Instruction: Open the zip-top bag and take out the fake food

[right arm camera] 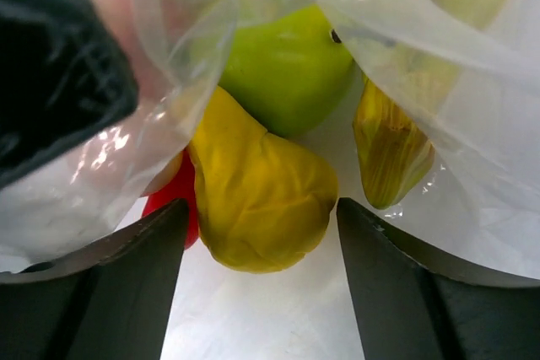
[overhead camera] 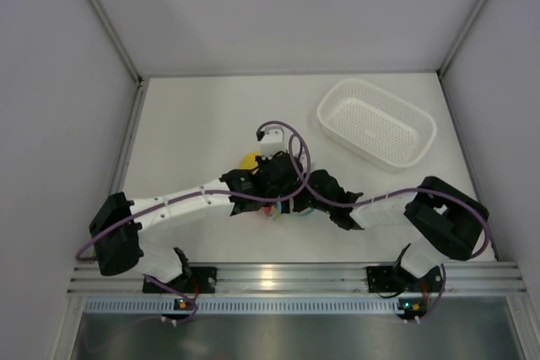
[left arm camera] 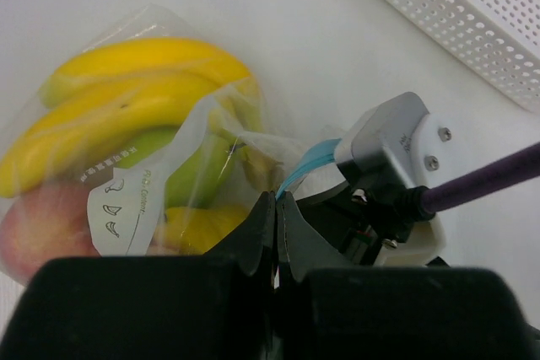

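- Evidently the left gripper (left arm camera: 278, 208) pinches the zip-top bag (left arm camera: 126, 200) by its blue strip (left arm camera: 308, 162), frame centre, anchoring it.
- Meanwhile the right gripper (right arm camera: 261, 212) is spread, flanking a yellow fake food (right arm camera: 261, 183) piece low-centre, probably clear of the plastic.

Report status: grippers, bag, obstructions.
Left gripper shut on zip-top bag blue strip. Right gripper open, flanking a yellow fake food piece. Basket off aside, nothing blocking.

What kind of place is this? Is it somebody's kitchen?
Probably not a kitchen, more likely a robot test bench. A left arm and right arm are bolted to a metal rail, plain white panels wall in the table, and the zip-top bag holds fake food.
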Robot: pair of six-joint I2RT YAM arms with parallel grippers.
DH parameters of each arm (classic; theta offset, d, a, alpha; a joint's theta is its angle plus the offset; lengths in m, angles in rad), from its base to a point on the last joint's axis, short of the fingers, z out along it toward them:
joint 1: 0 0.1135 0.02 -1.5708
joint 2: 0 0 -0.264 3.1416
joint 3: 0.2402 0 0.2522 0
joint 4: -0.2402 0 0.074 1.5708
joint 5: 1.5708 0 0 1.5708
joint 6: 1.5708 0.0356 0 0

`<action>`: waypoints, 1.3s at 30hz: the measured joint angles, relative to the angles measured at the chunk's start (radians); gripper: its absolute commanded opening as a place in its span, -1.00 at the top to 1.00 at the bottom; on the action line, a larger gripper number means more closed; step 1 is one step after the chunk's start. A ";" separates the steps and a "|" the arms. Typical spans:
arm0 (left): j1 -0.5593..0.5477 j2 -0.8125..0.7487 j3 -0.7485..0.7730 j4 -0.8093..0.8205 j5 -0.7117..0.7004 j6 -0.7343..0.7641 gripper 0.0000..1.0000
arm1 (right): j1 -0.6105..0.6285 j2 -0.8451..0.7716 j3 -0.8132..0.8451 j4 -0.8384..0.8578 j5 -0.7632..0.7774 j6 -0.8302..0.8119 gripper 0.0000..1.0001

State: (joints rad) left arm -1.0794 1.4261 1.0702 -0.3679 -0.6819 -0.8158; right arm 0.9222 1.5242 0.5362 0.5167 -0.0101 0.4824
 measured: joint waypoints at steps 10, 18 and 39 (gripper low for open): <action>0.002 -0.003 -0.029 -0.011 0.012 -0.013 1.00 | 0.058 0.143 0.010 0.150 0.080 0.044 0.15; 0.010 -0.027 -0.052 -0.005 -0.006 -0.013 1.00 | 0.063 0.079 0.006 0.107 0.126 0.013 0.28; 0.048 -0.097 -0.055 0.008 -0.020 0.022 1.00 | 0.116 -0.536 0.033 -0.656 0.286 0.008 0.36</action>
State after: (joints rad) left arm -1.0313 1.3296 1.0157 -0.3603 -0.7021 -0.7940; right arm 1.0386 0.9882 0.5690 -0.1390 0.2760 0.4904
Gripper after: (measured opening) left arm 0.022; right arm 0.528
